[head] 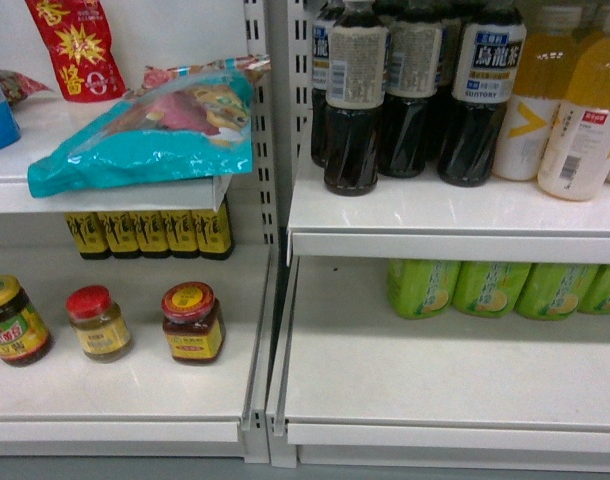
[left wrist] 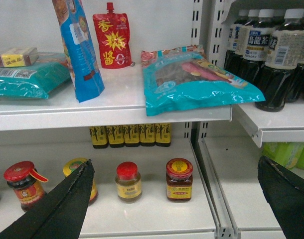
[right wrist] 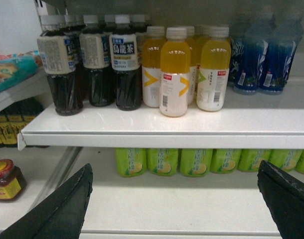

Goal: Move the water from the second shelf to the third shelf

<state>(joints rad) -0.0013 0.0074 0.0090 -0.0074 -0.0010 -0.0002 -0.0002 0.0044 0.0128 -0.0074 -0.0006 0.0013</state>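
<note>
The water is out of view; no clear bottle with a dark green label shows in any frame. In the left wrist view my left gripper (left wrist: pixel 174 164) is open, its black fingers (left wrist: pixel 67 204) spread wide in front of the lower left shelf of jars, holding nothing. The right wrist view shows my right gripper (right wrist: pixel 175 167) open too, fingers (right wrist: pixel 284 199) wide apart before the lower right shelf, below the drinks shelf (right wrist: pixel 162 133). Neither gripper appears in the head view.
Dark tea bottles (head: pixel 353 100), yellow drink bottles (right wrist: pixel 174 74) and blue bottles (right wrist: pixel 264 59) stand on the upper right shelf. Green bottles (right wrist: pixel 164 162) line the back below. A teal snack bag (head: pixel 155 130) overhangs the left shelf edge. Jars (left wrist: pixel 179 179) sit lower left. An upright post (head: pixel 270 300) divides the bays.
</note>
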